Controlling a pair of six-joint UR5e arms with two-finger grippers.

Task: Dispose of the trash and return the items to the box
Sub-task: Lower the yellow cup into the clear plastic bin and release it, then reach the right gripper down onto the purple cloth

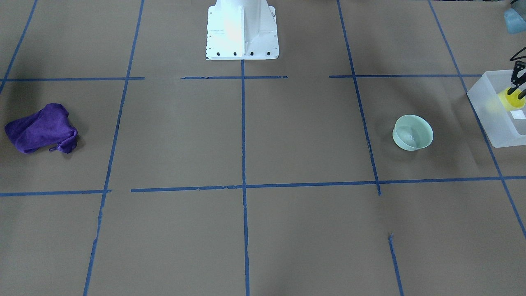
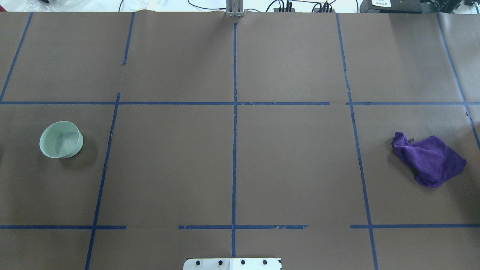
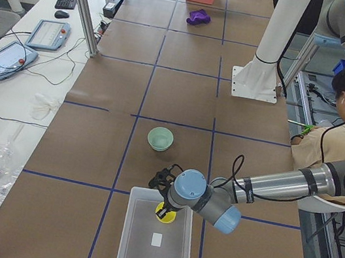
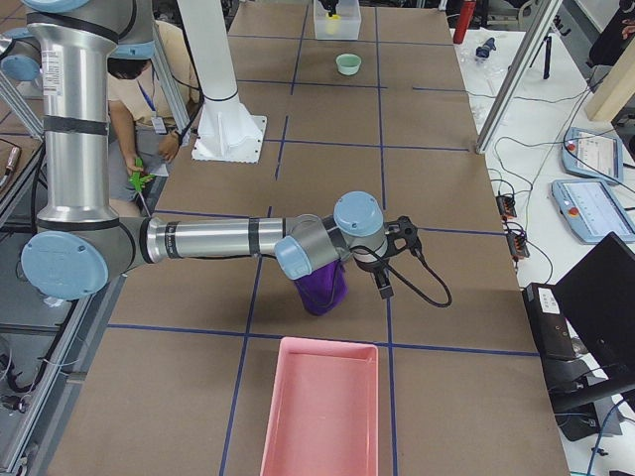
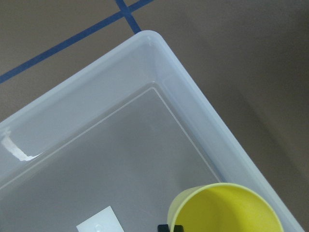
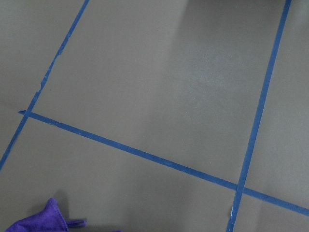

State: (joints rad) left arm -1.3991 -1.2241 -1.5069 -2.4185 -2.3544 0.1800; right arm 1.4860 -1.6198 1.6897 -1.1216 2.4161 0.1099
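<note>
The yellow cup (image 1: 511, 100) sits inside the translucent white box (image 1: 493, 123) at the table's end on my left. My left gripper (image 1: 516, 91) reaches down into the box and is opening at the cup's rim. The left wrist view shows the cup (image 5: 227, 210) close up above the box floor, near the box wall (image 5: 203, 111). The mint-green bowl (image 1: 413, 132) stands upright on the table beside the box, apart from it. It also shows in the overhead view (image 2: 61, 139). My right gripper (image 4: 380, 278) hovers over the purple cloth (image 4: 322, 286); I cannot tell whether it is open or shut.
The purple cloth (image 2: 431, 160) lies crumpled on the table on my right side. A pink bin (image 4: 322, 416) stands at the table's right end. The white robot pedestal (image 1: 241, 33) stands at the middle of the table's near edge. An operator sits behind the robot.
</note>
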